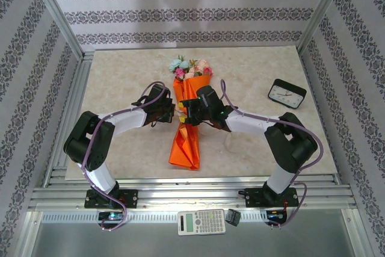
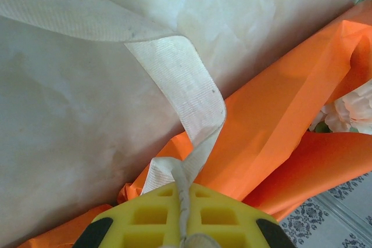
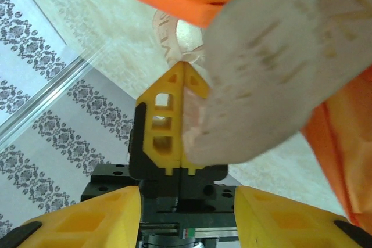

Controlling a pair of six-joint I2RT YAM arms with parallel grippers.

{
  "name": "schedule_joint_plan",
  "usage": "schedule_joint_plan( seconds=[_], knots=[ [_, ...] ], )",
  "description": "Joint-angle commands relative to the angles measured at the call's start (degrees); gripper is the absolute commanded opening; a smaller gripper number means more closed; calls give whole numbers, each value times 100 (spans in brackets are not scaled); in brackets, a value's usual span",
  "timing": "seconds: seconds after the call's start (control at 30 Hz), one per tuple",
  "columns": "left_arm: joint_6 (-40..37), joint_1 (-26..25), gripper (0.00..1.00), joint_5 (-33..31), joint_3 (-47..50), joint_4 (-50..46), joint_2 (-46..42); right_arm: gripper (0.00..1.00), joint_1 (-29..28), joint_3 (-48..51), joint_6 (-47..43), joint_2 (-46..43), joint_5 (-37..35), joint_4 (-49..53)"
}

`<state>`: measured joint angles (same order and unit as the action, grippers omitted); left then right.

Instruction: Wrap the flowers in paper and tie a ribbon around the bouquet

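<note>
The bouquet (image 1: 187,121) lies along the middle of the table, an orange paper (image 2: 290,108) cone with the flowers (image 1: 190,68) at its far end. My left gripper (image 2: 185,193) is shut on the beige ribbon (image 2: 180,79), which rises from between the yellow fingers and runs off to the upper left over the table. From above, the left gripper (image 1: 170,111) and right gripper (image 1: 187,111) meet over the cone's middle. My right gripper (image 3: 187,197) stands open and faces the left one's shut fingers (image 3: 168,120). A blurred stretch of ribbon (image 3: 273,68) hangs close above it.
A black alarm clock (image 1: 287,93) stands at the right of the beige table (image 1: 120,76). A calculator (image 1: 201,221) and a small black object (image 1: 233,216) lie on the near rail between the arm bases. Patterned walls close in the sides and back.
</note>
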<state>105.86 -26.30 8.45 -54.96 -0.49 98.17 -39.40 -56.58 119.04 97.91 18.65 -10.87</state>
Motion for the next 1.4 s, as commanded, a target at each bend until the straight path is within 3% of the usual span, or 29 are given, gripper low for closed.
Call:
schedule_joint_plan(
  seconds=[0.0, 0.3, 0.4, 0.6, 0.73, 0.87, 0.9, 0.97, 1.1, 1.37],
  knots=[
    [-123, -91, 0, -162, 95, 234, -174, 45, -7, -152, 898, 176, -222, 147],
    [-171, -143, 0, -193, 143, 333, -254, 38, 23, -272, 1087, 536, -325, 26],
    [-198, -147, 0, -194, 155, 345, -309, 27, 45, -336, 1098, 641, -369, 0],
    [-301, -164, 0, -146, 224, 226, -485, 16, 98, -363, 1030, 729, -462, -14],
    [-271, -190, 0, -92, 327, 228, -601, 0, 105, -354, 922, 729, -551, 13],
    [-150, -208, 0, 13, 453, 257, -635, 0, 99, -393, 678, 773, -508, 24],
    [-85, -206, 1, 23, 511, 320, -644, 0, 100, -389, 588, 760, -512, 30],
    [45, -204, 22, 55, 614, 433, -677, 0, 99, -363, 306, 718, -577, 26],
    [281, -200, 37, 195, 736, 516, -710, 0, 98, -144, 17, 656, -667, -319],
    [924, -191, 46, 404, 818, 584, -815, 0, 137, 172, -513, 521, -710, -750]
  ],
)
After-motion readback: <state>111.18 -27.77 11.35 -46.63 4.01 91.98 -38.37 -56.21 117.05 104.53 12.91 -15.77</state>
